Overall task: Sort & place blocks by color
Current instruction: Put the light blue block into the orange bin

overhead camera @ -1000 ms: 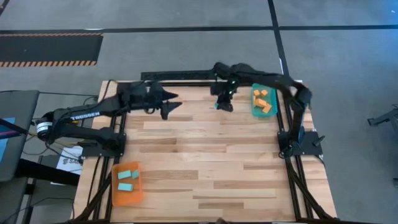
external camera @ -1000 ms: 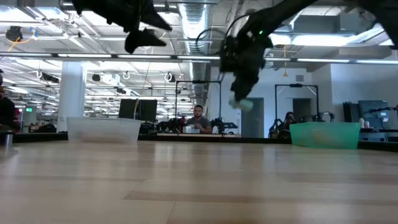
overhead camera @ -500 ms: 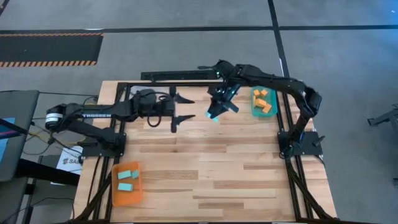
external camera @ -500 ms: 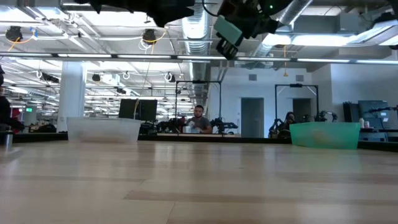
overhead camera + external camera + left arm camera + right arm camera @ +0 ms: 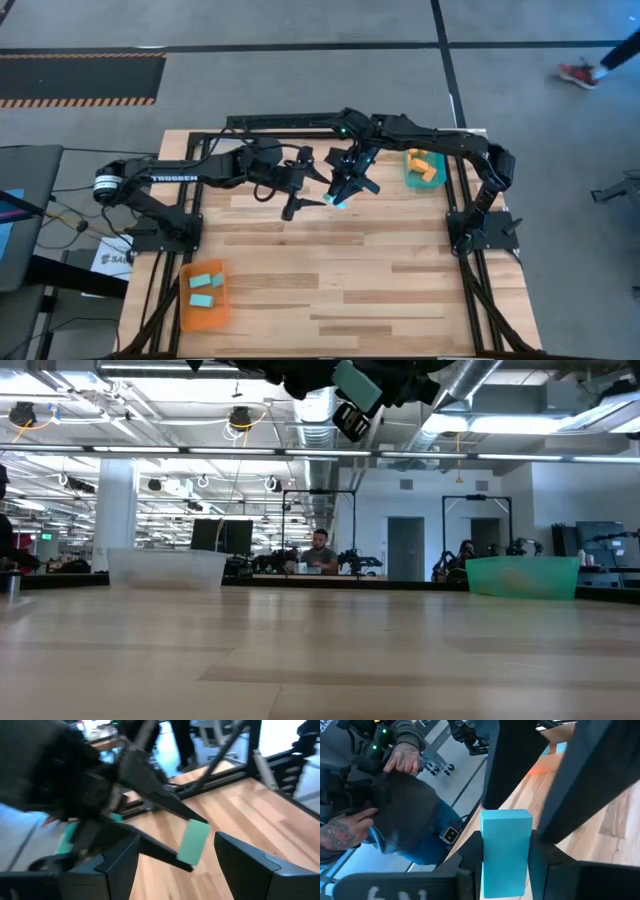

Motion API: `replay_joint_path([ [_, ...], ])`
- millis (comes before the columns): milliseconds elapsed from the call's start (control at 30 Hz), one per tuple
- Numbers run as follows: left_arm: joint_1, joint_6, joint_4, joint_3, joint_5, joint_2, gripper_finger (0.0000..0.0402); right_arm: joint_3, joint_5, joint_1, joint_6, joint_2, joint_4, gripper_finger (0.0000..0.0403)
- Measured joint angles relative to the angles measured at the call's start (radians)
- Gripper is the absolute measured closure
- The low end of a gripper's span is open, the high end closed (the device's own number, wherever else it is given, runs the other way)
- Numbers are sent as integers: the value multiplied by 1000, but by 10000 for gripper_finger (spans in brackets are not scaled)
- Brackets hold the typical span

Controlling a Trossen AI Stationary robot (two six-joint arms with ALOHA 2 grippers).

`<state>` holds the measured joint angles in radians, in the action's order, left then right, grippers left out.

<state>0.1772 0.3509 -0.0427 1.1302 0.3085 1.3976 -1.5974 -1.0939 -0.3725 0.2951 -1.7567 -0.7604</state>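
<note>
Hidden or cut off: in the low view both grippers run off the top edge, so only the lower fingers and the light blue block (image 5: pixel 357 384) show; the clear tray (image 5: pixel 166 568) at left shows only as a side wall.
Hard to make out: in the high view the held block (image 5: pixel 338 200) is a small pale speck at the fingertips.
Right gripper (image 5: pixel 343 194): upper centre of the high view, above the table (image 5: pixel 340 270), pinching the light blue block between its two fingers; the right wrist view shows the block (image 5: pixel 505 851) upright between the dark fingers (image 5: pixel 543 870).
Left gripper (image 5: pixel 300 185): just left of the right one, jaws spread, nothing between them; the left wrist view shows the block (image 5: pixel 193 841) in front of its open fingers.
Teal tray (image 5: pixel 421 170): upper right, holding orange blocks (image 5: pixel 423 160).
Orange tray (image 5: pixel 204 296): lower left, holding light blue blocks (image 5: pixel 205 282).
Person: a hand (image 5: pixel 406 759) shows in the right wrist view.
Change since a second ago: the right gripper has raised its block and brought it toward the front; the left gripper has reached right to meet it.
</note>
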Motion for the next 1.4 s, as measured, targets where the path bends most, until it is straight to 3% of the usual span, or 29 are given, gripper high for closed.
replay_joint_path([
  [167, -10, 24, 4, 22, 72, 29, 157, 0, 0, -3, -7, 0, 7, 296],
  [567, -29, 75, -12, 24, 59, 54, 172, 0, -4, 2, -79, 0, 66, 295],
  [733, -35, 74, -6, 24, 52, 55, 236, 0, -1, 17, -96, 2, 62, 295],
  [933, -40, 94, -6, 24, 51, 55, 365, 0, -13, 27, -107, 1, 58, 295],
  [967, -40, 96, -3, 24, 56, 55, 372, 0, -22, 27, -108, 0, 58, 292],
  [1133, -51, 90, -75, 60, 34, 55, 373, 0, -3, 22, -123, 0, 63, 246],
  [1400, -84, 24, -627, 257, -55, 55, 373, -3, 28, -68, -102, 21, -21, 127],
])
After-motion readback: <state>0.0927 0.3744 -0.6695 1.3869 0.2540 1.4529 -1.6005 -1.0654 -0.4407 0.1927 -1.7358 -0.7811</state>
